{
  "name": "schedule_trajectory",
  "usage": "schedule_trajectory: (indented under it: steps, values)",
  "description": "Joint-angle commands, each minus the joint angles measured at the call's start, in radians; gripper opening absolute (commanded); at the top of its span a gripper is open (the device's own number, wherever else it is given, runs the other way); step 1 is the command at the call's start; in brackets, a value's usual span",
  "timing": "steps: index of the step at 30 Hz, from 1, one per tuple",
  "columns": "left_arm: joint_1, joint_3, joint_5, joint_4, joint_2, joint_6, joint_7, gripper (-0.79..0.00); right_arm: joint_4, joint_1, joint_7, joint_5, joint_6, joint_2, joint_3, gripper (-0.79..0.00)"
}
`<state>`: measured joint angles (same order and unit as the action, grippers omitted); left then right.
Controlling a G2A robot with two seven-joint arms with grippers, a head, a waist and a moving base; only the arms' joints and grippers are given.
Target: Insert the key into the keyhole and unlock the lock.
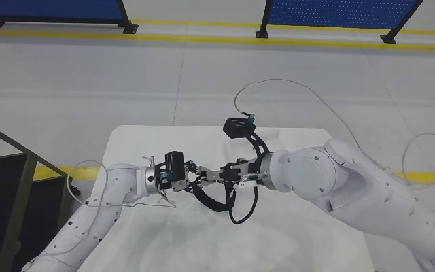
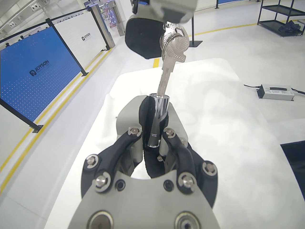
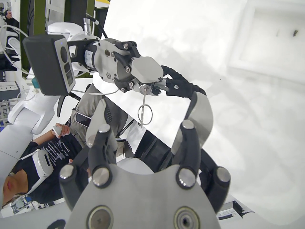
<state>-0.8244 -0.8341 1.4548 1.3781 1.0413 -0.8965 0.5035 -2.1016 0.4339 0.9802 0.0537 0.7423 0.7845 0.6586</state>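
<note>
In the top view the left gripper (image 1: 185, 179) and right gripper (image 1: 217, 175) meet mid-frame over the desk (image 1: 136, 143). They crowd the lock (image 1: 216, 202), so only its black cable loop is plain and the key is too small to make out. The left wrist view shows, at centre, the left gripper (image 2: 155, 120) clamped on the lock's chrome cylinder, with the key (image 2: 172, 48) standing in the keyhole (image 2: 156, 95); the right gripper is cut off at the top edge. In the right wrist view the key hangs edge-on at centre, with the right gripper's jaws spread wide either side.
</note>
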Motion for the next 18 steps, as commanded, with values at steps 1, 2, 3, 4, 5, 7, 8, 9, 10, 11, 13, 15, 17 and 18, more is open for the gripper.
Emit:
schedule_trajectory:
  steps: [1, 2, 3, 4, 5, 7, 8, 9, 10, 11, 13, 15, 17, 18]
  values:
    - [-0.002, -0.004, -0.012, -0.009, 0.0, -0.007, -0.01, -0.785, 0.002, 0.007, 0.02, -0.016, -0.05, -0.006, 0.006, 0.0]
    - [-0.003, -0.008, -0.021, -0.013, 0.001, -0.01, -0.016, -0.785, 0.002, 0.012, 0.034, -0.023, -0.086, -0.009, 0.01, 0.0]
    - [-0.004, -0.01, -0.03, -0.016, 0.001, -0.016, -0.024, -0.785, 0.003, 0.018, 0.045, -0.032, -0.13, -0.013, 0.015, 0.0]
    - [-0.005, -0.014, -0.041, -0.019, 0.001, -0.025, -0.032, -0.785, 0.004, 0.022, 0.06, -0.052, -0.18, -0.018, 0.018, 0.0]
    - [-0.006, -0.017, -0.053, -0.021, 0.001, -0.033, -0.042, -0.785, 0.009, 0.029, 0.082, -0.074, -0.221, -0.023, 0.019, 0.0]
    - [-0.007, -0.024, -0.081, -0.025, 0.001, -0.053, -0.068, -0.785, 0.003, 0.042, 0.125, -0.096, -0.366, -0.031, 0.025, 0.0]
    - [-0.008, -0.028, -0.1, -0.027, 0.001, -0.061, -0.081, -0.785, 0.007, 0.049, 0.158, -0.115, -0.427, -0.037, 0.024, 0.0]
    - [-0.01, -0.031, -0.118, -0.027, 0.001, -0.069, -0.098, -0.785, 0.011, 0.057, 0.187, -0.117, -0.483, -0.04, 0.025, 0.0]
    - [-0.011, -0.033, -0.138, -0.027, 0.001, -0.082, -0.116, -0.785, 0.017, 0.062, 0.191, -0.12, -0.527, -0.043, 0.034, 0.0]
    - [-0.011, -0.036, -0.162, -0.028, 0.001, -0.095, -0.134, -0.785, 0.015, 0.068, 0.195, -0.128, -0.574, -0.046, 0.039, 0.0]
    - [-0.011, -0.038, -0.21, -0.027, 0.002, -0.116, -0.175, -0.785, 0.007, 0.076, 0.205, -0.156, -0.657, -0.051, 0.051, 0.0]
    - [-0.01, -0.035, -0.26, -0.023, 0.003, -0.116, -0.214, -0.785, 0.005, 0.096, 0.161, -0.117, -0.768, -0.055, 0.079, 0.0]
    - [-0.006, -0.03, -0.305, -0.013, 0.001, -0.116, -0.256, -0.785, 0.005, 0.096, 0.161, -0.117, -0.768, -0.055, 0.079, 0.0]
    - [-0.004, -0.028, -0.326, -0.005, 0.0, -0.116, -0.275, -0.785, 0.005, 0.096, 0.161, -0.117, -0.768, -0.055, 0.079, 0.0]
